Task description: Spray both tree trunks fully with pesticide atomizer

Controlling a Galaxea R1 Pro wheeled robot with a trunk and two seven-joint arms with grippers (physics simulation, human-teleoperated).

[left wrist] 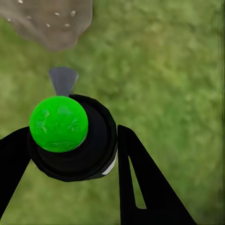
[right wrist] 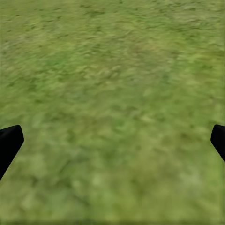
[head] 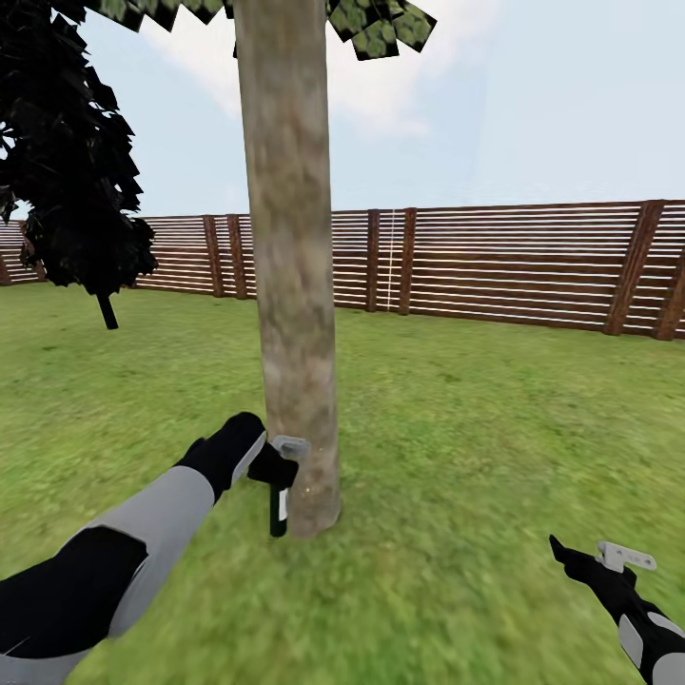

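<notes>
Here, the left gripper (left wrist: 70, 154) pinches a slim black atomizer (head: 278, 509) between its fingers, beside a mottled grey-brown trunk (head: 290, 285); the right gripper's (right wrist: 112, 140) fingers are spread over blurry grass (right wrist: 112, 70).

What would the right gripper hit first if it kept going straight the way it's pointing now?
Most likely just the grass floor. The right gripper is open, and the right wrist view shows bare lawn ahead between its fingertips, nothing in the way; how far off the ground lies is unclear.

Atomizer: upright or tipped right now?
Upright. In the head view the atomizer hangs vertically in the left gripper beside the tree trunk; the left wrist view looks straight down onto its green cap.
</notes>
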